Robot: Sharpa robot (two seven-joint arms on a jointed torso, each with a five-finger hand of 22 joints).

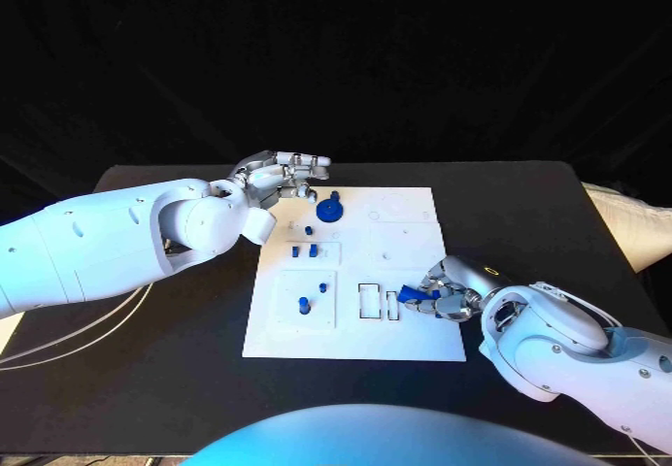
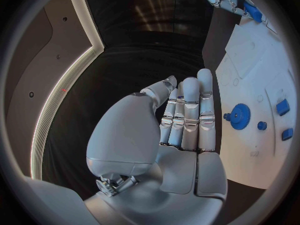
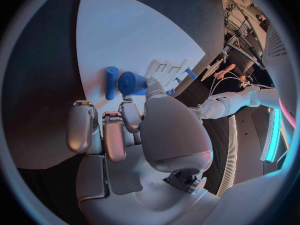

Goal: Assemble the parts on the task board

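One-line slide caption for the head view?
Right hand holds a blue part over the board; left hand open near the gear.

Black table [image 1: 168, 379] with the white task board [image 1: 399, 330] flat at its middle, nearer the far edge.

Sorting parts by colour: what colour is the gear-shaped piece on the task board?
Blue. The gear shows best in the left wrist view, on the white task board.
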